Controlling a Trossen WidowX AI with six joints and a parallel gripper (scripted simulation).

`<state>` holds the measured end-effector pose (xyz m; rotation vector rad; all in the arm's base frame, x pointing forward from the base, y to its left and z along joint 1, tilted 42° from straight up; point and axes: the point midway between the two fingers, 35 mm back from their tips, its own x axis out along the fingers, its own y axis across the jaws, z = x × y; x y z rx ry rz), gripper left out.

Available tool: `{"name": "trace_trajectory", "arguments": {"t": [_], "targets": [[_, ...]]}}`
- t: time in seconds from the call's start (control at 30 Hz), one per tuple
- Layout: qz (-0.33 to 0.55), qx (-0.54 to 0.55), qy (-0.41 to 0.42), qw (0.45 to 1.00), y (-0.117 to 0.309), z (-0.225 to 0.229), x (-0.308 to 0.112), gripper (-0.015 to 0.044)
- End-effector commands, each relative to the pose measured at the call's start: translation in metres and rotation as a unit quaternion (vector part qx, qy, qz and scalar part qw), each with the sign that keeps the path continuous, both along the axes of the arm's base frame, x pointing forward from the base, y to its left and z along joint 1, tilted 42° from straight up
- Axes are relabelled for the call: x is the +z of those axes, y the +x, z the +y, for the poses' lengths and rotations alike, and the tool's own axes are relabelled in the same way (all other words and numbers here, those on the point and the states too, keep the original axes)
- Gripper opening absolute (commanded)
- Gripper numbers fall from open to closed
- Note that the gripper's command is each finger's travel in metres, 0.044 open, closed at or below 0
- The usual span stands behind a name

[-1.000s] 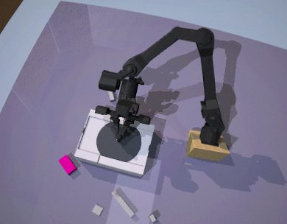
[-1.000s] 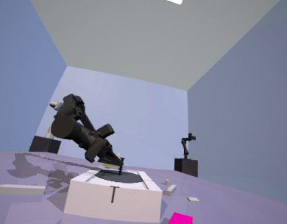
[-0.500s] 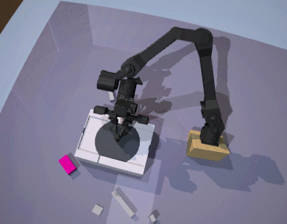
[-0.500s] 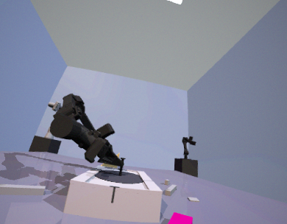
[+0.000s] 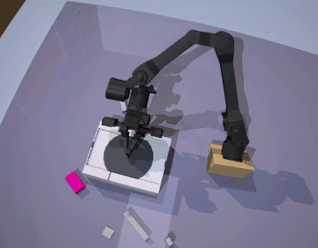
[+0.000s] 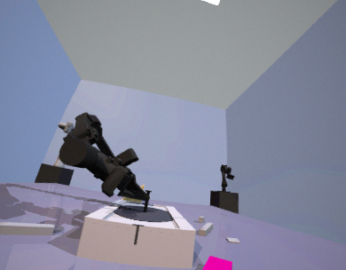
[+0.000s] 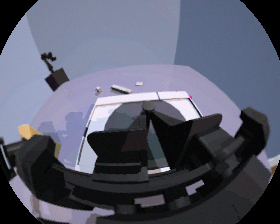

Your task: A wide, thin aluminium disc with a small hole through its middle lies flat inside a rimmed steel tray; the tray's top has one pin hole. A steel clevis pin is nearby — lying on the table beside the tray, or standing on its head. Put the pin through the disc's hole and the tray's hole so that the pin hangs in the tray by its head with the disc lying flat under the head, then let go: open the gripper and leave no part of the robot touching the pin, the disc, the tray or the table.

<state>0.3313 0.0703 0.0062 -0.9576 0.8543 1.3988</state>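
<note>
The end effector (image 5: 128, 154) (image 6: 146, 197) (image 7: 147, 112) is clamped on the pin (image 5: 128, 155) (image 6: 146, 202) (image 7: 149, 106), which is held over the disc (image 5: 129, 168) (image 6: 142, 215) (image 7: 122, 116). The pin's flat head is at the top, and its thin leg points down, close to upright. The head is held above the disc, with a gap between them. The low end of the leg is seen at the disc's top, but whether it is in the hole cannot be told. The big dark disc is seen flat inside the white tray (image 5: 96, 175) (image 6: 106, 242) (image 7: 136, 98). The tray is set on the tabletop (image 5: 43, 163) (image 6: 269, 253) (image 7: 156, 75). A pink block (image 5: 75, 182) (image 6: 218, 264) (image 7: 191, 97) is seen near one corner of the tray, apart from it. A long pale bar (image 5: 137, 224) (image 6: 206, 229) (image 7: 121, 89) is seen between two small pale blocks, away from the tray.
</note>
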Motion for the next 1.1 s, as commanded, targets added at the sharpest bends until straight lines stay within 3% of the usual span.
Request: {"name": "trace_trajectory", "arguments": {"t": [0.0, 1.07], "targets": [[-0.001, -0.001, -0.002, 1.0, 0.003, 0.0, 0.0, 0.0], [-0.002, -0.001, -0.002, 1.0, 0.014, 0.001, 0.001, 0.0]]}}
